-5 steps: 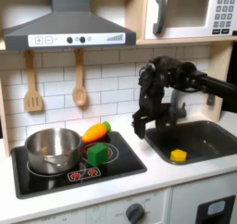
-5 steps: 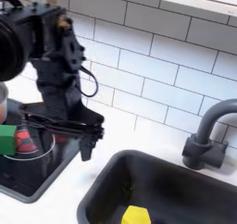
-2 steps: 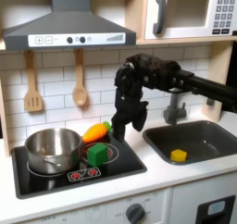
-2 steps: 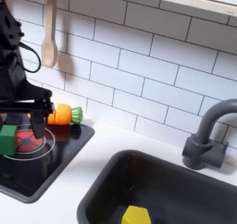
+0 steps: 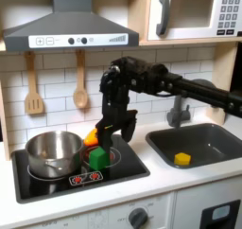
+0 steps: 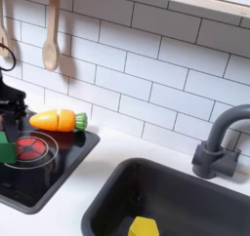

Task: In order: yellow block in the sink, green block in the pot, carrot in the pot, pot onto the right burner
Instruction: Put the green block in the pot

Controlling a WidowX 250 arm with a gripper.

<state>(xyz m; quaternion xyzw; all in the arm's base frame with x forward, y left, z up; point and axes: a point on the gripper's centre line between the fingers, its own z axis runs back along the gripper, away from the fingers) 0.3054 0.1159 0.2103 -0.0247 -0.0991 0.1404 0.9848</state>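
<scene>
Pincer (image 5: 102, 138) moved sink (image 5: 210, 138)→stove, now over green block (image 5: 99, 157) | jaws apart, empty | descend centred, grip, lift to pot (image 5: 53, 152).

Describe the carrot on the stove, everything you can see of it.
The carrot is a small orange toy, smooth and plastic-looking, tapered to a blunt point with a green leafy end. In the second exterior view it lies on its side at the back edge of the black stovetop, point toward the second exterior view's left, green end toward the right. Nothing grips it.
</scene>
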